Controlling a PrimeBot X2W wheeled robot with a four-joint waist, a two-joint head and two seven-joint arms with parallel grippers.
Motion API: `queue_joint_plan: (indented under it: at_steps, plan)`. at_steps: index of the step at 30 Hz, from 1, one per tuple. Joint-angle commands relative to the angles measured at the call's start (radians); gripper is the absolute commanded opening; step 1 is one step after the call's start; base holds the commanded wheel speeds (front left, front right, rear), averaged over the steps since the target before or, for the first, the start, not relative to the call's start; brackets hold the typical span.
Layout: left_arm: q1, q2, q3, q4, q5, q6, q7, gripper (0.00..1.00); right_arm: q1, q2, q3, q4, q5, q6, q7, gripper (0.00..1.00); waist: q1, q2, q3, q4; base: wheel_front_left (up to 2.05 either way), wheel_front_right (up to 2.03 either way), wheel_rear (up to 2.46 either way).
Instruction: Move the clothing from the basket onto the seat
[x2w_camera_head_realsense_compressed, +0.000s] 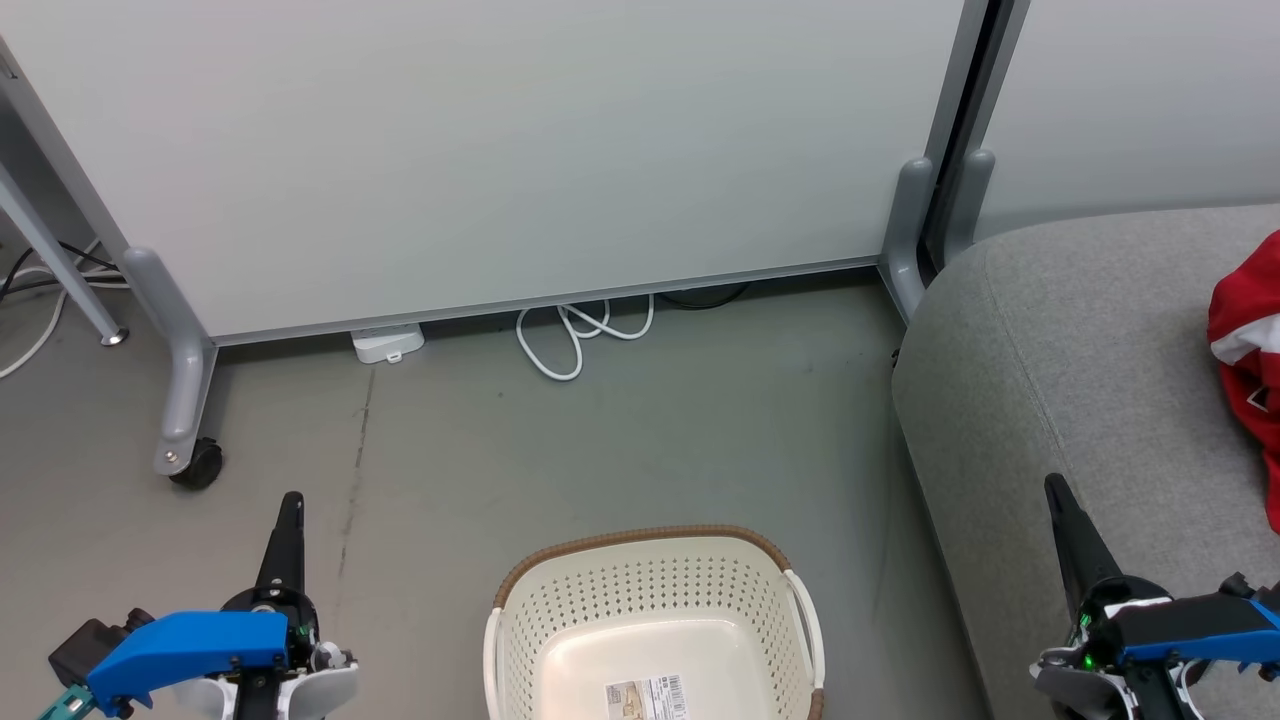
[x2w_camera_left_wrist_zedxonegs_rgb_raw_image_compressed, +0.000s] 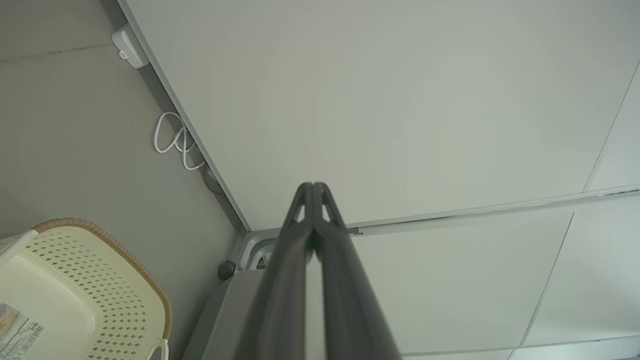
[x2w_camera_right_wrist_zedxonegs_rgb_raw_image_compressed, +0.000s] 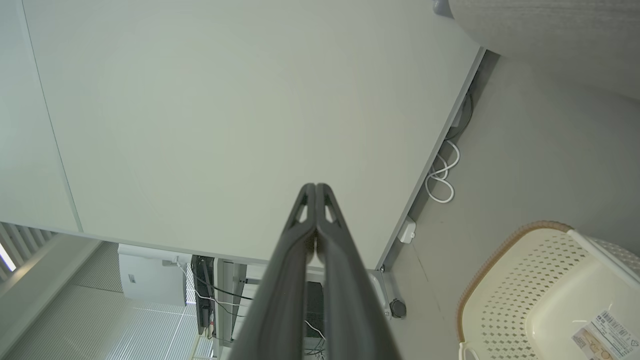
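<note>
- Left gripper (x2w_camera_head_realsense_compressed: 288, 512): fingers pressed together, gripping nothing; the basket (x2w_camera_head_realsense_compressed: 640, 537) stands on the floor to its right.
- Right gripper (x2w_camera_head_realsense_compressed: 1060, 500): fingers together, bare; the red clothing (x2w_camera_head_realsense_compressed: 1245, 340) lies ahead to its right, on the grey seat (x2w_camera_head_realsense_compressed: 1050, 350).

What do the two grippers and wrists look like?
The left gripper and right gripper match: two long, dark grey tapering fingers with triangular cut-outs near the tips. Each wrist carries a blue cover over white shells; green lights glow on the right one.
</note>
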Motion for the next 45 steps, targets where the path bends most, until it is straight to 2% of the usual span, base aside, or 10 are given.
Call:
queue_joint_plan:
  at_steps: [1, 29, 45]
  plan:
    - [-0.019, -0.001, 0.003, -0.010, -0.014, -0.003, 0.007, 0.00, -0.022, 0.001, -0.002, -0.002, 0.015, 0.001, 0.004, 0.00, 0.0000, 0.0000, 0.000, 0.000, 0.00, 0.00, 0.00]
    - [-0.027, -0.007, 0.039, -0.039, -0.195, -0.004, 0.058, 0.00, -0.034, 0.004, -0.013, 0.004, 0.213, 0.001, 0.020, 0.00, 0.0000, 0.0000, -0.002, -0.007, 0.00, 0.00, 0.00]
    - [-0.026, -0.007, 0.038, -0.039, -0.193, -0.004, 0.058, 0.00, -0.034, 0.003, -0.012, 0.004, 0.210, 0.001, 0.019, 0.00, 0.0000, 0.0000, -0.002, -0.007, 0.00, 0.00, 0.00]
